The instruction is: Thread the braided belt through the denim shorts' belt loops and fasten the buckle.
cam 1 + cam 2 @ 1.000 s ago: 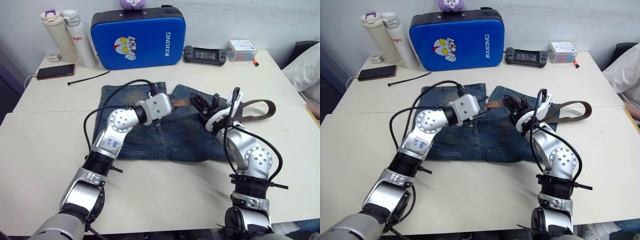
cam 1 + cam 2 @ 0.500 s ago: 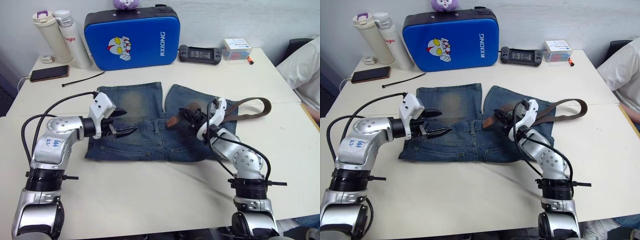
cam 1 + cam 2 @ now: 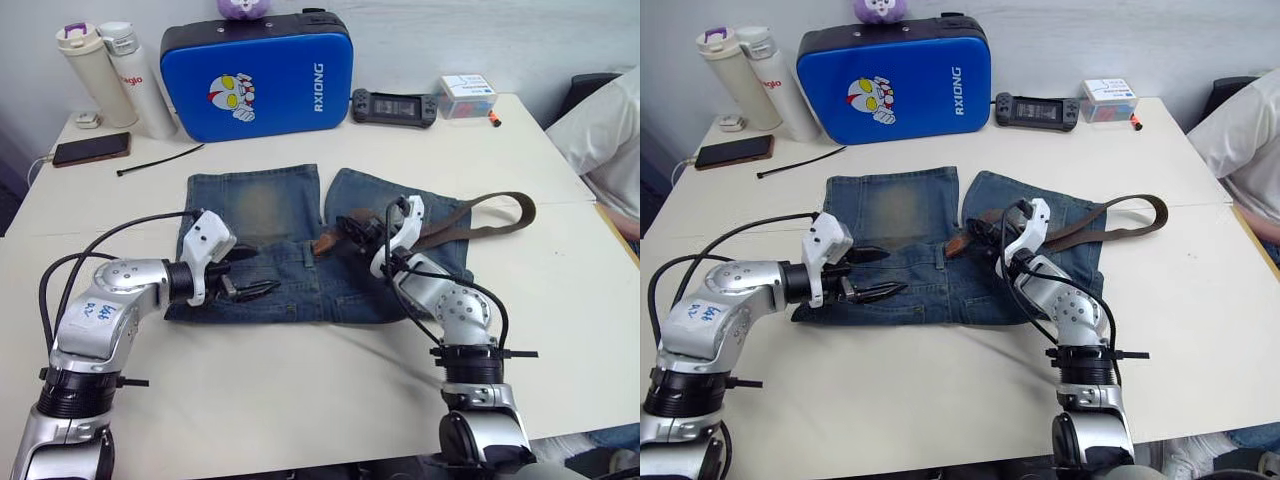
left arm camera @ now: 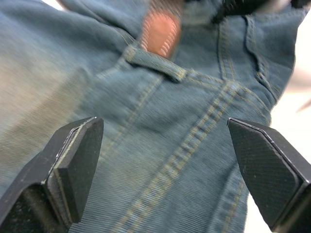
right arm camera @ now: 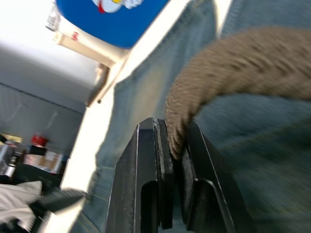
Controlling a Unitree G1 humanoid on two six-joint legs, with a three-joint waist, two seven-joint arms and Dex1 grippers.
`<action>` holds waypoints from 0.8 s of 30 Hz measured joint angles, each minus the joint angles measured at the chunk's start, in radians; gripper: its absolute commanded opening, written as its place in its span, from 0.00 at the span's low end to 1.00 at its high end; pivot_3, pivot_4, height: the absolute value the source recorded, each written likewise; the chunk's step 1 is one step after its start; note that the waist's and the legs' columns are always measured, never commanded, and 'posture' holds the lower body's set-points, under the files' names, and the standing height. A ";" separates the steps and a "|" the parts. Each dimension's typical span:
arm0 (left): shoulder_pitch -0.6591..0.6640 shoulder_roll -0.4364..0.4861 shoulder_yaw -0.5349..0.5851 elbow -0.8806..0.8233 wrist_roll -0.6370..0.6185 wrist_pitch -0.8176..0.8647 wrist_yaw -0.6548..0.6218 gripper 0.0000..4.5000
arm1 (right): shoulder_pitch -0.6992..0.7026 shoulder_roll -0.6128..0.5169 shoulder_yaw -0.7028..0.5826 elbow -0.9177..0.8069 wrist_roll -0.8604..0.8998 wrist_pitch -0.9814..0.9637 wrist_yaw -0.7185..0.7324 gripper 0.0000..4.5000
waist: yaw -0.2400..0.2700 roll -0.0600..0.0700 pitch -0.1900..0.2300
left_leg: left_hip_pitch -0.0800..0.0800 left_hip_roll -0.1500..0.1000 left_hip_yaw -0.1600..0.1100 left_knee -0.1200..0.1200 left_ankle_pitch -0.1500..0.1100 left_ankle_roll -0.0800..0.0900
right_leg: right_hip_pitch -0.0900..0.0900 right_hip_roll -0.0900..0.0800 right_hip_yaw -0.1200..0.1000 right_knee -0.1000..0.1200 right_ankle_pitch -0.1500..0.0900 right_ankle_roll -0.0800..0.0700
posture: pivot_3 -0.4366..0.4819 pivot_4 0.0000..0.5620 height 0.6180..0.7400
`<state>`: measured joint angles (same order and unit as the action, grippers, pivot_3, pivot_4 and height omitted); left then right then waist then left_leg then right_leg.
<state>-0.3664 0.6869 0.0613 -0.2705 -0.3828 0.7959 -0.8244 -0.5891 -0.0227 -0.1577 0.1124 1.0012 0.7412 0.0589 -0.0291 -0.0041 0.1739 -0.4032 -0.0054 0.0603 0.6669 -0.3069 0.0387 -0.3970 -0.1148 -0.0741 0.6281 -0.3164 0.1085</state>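
Note:
The denim shorts [image 3: 290,215] lie flat mid-table, waistband toward me. The braided belt [image 3: 470,215] runs from a curl at the right across the right leg to its tan tip [image 3: 322,243] near the waistband centre. My right gripper [image 3: 350,225] is shut on the belt just behind that tip, and the right wrist view shows the weave pinched in the gripper [image 5: 170,131]. My left gripper [image 3: 262,272] hovers open over the shorts' left front. Its wide-apart fingers [image 4: 77,160] frame one of the belt loops [image 4: 155,63], with the belt tip [image 4: 160,31] beyond it. I cannot make out the buckle.
A blue case [image 3: 265,70] stands at the back, with two bottles [image 3: 80,60], a phone [image 3: 90,150] and a black cable tie [image 3: 160,158] to its left. A game controller [image 3: 392,106] and a small box [image 3: 468,95] lie back right. A person's white sleeve [image 3: 610,130] shows at the right edge.
My left gripper has pulled back from the belt tip to the shorts' left front and stands open. My right gripper has carried the belt end leftward toward the waistband centre. The camera shifted.

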 measured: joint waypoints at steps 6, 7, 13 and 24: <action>0.031 0.000 0.004 -0.001 -0.001 0.003 0.042 0.99 | -0.028 0.027 0.001 0.054 -0.048 0.000 0.033 0.00 | 0.000 0.000 0.000 | 0.000 0.000 0.001 0.000 0.000 0.000 | 0.000 0.000 0.000 0.000 0.000 0.000 | 0.48 0.27 0.87; 0.031 0.000 0.005 -0.001 -0.001 0.003 0.047 0.99 | -0.031 0.030 0.002 0.057 -0.056 0.000 0.040 0.00 | 0.000 0.000 0.000 | 0.000 0.000 0.000 0.000 0.000 0.000 | 0.000 0.000 0.000 0.000 0.000 0.000 | 0.48 0.27 0.87; 0.049 0.000 0.018 -0.019 -0.004 0.004 0.088 0.99 | -0.034 0.040 0.010 0.086 -0.116 0.004 0.077 0.00 | -0.003 0.000 0.000 | 0.000 0.000 0.000 -0.001 0.000 -0.001 | -0.001 0.000 0.000 0.000 0.000 0.000 | 0.48 0.27 0.87; 0.087 -0.024 0.043 -0.074 -0.019 0.034 0.162 0.99 | -0.035 0.093 0.023 0.037 -0.180 0.075 -0.005 0.00 | -0.006 0.000 0.000 | 0.001 0.001 0.001 -0.001 -0.001 -0.002 | -0.001 0.000 0.000 0.001 0.000 0.000 | 0.48 0.27 0.87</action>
<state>-0.2799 0.6627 0.1047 -0.3441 -0.4021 0.8304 -0.6620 -0.6243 0.0707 -0.1343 0.1496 0.8210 0.8162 0.0541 -0.0350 -0.0039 0.1740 -0.4020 -0.0048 0.0610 0.6654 -0.3076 0.0366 -0.3977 -0.1144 -0.0738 0.6288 -0.3165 0.1084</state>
